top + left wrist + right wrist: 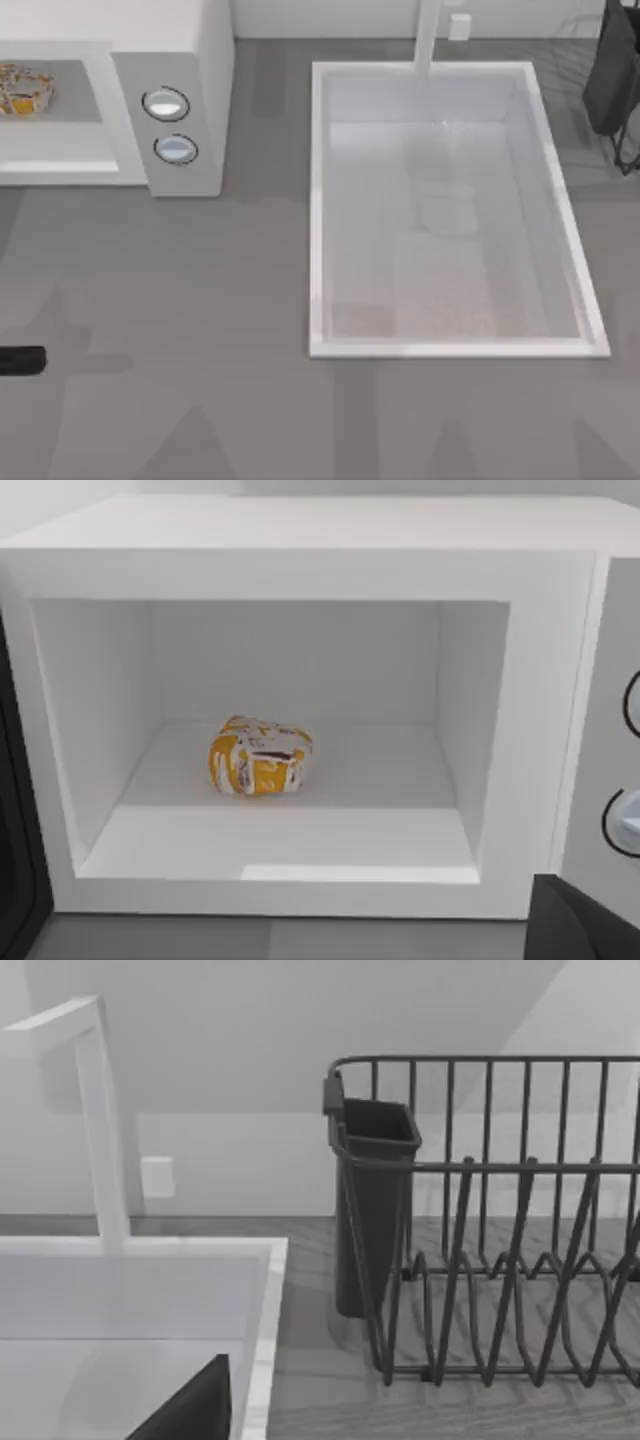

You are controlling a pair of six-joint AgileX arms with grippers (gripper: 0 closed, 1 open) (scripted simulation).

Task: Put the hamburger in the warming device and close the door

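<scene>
Hamburger (pixel 259 756) already sits on the floor of the microwave (pixel 300 540) cavity, straight ahead of your left wrist and well back from the front lip, so what remains is the door.

The dark strip (pixel 18 880) at the edge of the left wrist view may be the open door, but too little of it is in frame to be sure, and its handle and hinge are hidden. If you swing at it blind, you may push on the frame instead of the panel, or leave it short of latched.

From above, your left arm is just a dark stub (pixel 22 360) at the table's left edge, so you cannot tell whether that gripper is spread or closed. The right gripper's state is equally unclear: a dark wedge (pixel 190 1410) intrudes over the sink (pixel 262 1340), beside the rack (pixel 500 1260). It looks parked.
</scene>
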